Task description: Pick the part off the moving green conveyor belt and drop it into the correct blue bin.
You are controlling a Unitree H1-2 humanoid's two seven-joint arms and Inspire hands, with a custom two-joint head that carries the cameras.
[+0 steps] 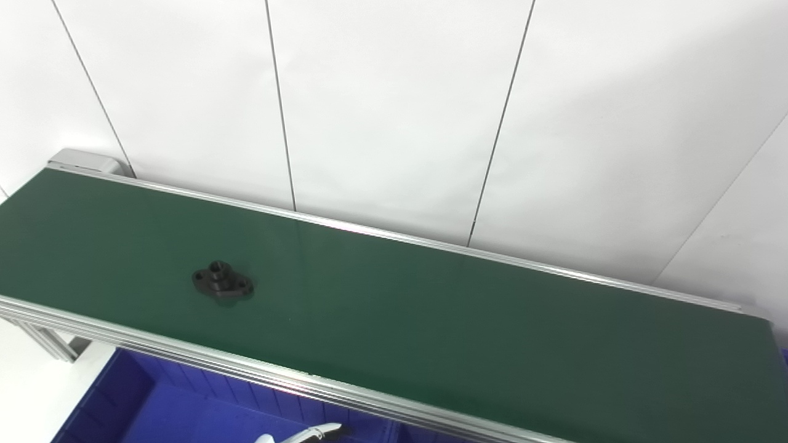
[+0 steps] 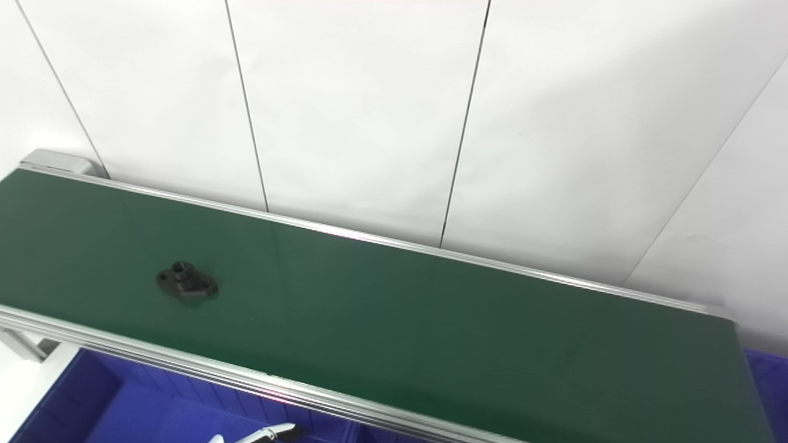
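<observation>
A small black part (image 1: 222, 282) with an oval flange and a raised hub lies flat on the green conveyor belt (image 1: 431, 307), toward the belt's left end and about midway across its width. At the bottom edge, over the blue bin (image 1: 184, 412), only a white-and-black fingertip of my left hand (image 1: 317, 433) shows; it is well below and to the right of the part and touches nothing. Too little of the hand shows to judge its fingers. My right hand is out of the picture.
An aluminium rail (image 1: 215, 363) runs along the belt's near side, with the blue bin beneath it. A sliver of a second blue bin (image 2: 763, 369) shows past the belt's right end. White wall panels (image 1: 394, 104) stand behind the belt.
</observation>
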